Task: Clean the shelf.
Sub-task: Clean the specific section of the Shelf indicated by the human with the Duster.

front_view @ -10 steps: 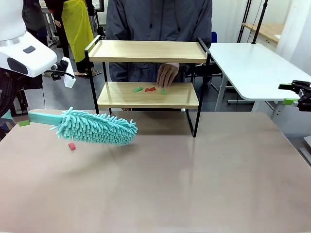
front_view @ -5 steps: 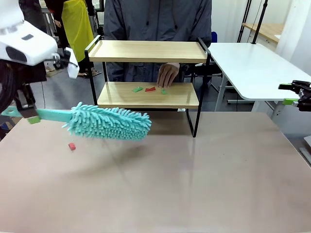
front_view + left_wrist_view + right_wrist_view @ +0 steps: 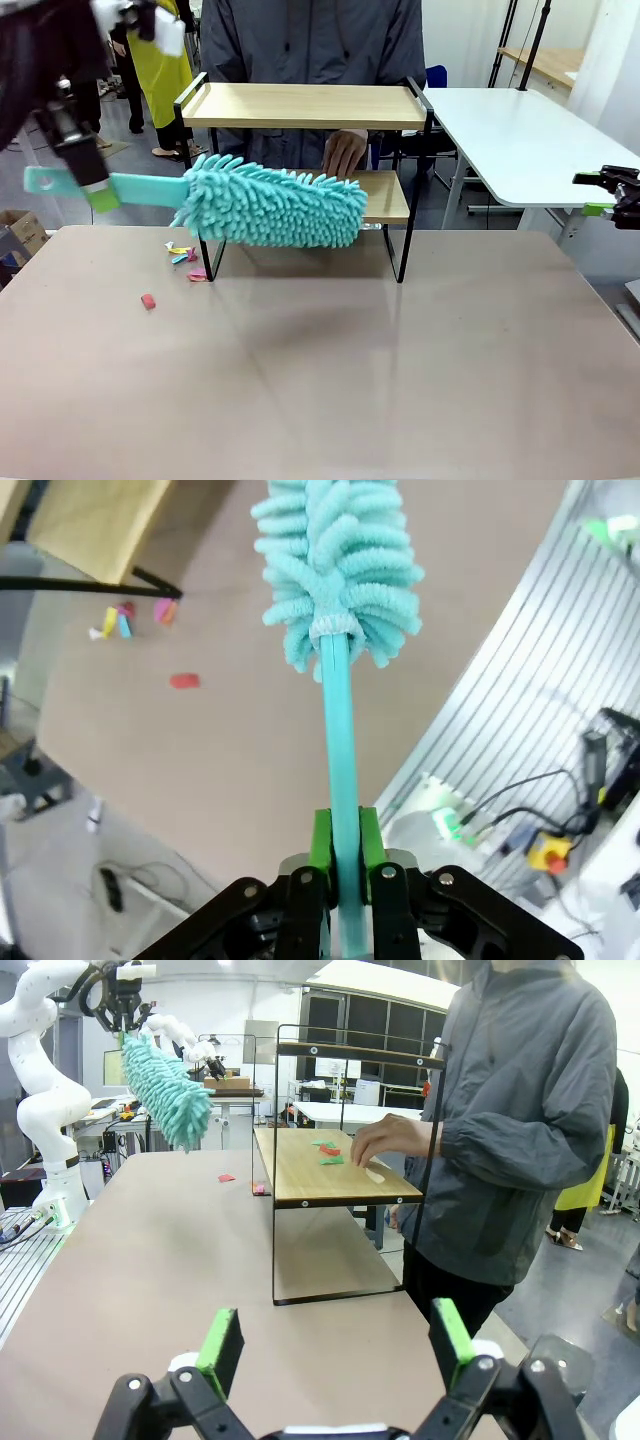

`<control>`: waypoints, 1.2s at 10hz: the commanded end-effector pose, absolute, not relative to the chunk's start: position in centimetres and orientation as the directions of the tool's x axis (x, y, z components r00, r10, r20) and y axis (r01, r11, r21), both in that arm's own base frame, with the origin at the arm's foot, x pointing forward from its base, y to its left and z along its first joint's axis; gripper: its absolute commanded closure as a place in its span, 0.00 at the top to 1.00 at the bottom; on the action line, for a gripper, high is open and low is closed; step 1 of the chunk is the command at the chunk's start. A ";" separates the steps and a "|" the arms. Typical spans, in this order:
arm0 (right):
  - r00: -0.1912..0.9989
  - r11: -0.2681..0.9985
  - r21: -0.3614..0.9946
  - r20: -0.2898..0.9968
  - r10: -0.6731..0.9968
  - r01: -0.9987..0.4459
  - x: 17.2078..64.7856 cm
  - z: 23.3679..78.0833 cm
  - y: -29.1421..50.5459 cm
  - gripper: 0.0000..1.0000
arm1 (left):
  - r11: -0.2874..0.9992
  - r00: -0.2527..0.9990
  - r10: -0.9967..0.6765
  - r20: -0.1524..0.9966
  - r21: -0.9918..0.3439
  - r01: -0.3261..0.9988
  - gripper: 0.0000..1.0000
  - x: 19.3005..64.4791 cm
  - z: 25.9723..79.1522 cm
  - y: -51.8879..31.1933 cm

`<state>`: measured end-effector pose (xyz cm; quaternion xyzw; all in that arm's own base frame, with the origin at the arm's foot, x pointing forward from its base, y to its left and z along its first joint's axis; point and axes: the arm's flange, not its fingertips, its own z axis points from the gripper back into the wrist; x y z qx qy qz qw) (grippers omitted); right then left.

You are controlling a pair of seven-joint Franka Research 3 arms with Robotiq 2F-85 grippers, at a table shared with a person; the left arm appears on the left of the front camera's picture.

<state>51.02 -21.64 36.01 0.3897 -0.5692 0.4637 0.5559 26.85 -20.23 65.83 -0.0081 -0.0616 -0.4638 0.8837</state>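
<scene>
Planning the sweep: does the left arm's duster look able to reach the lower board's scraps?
Likely yes: the shelf is open in front, the duster about level with its lower board; the person's hand sits beside the scraps.

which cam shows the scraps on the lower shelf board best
The right wrist view: the red and green scraps lie in plain sight on the lower board, by the person's hand. In the front view the duster covers that spot. The left wrist view takes in a corner of the shelf and other scraps on the table.
</scene>
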 end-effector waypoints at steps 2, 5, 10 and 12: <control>-0.083 0.267 -0.100 0.994 0.076 -0.958 51.1 36.3 -21.6 1.00 | 0.759 0.758 -0.643 0.107 -0.045 0.650 0.13 27.8 67.2 -25.5; -0.083 0.267 -0.100 0.994 0.076 -0.958 51.1 36.3 -21.6 1.00 | 0.805 0.806 -0.570 0.159 -0.090 0.587 0.13 29.5 66.5 -29.8; -0.083 0.267 -0.100 0.994 0.076 -0.958 51.1 36.3 -21.6 1.00 | 0.799 0.801 -0.581 0.143 -0.087 0.595 0.13 29.6 65.9 -30.2; -0.083 0.267 -0.100 0.994 0.076 -0.958 51.1 36.3 -21.6 1.00 | 0.839 0.840 -0.521 0.153 -0.087 0.537 0.13 30.0 65.5 -33.0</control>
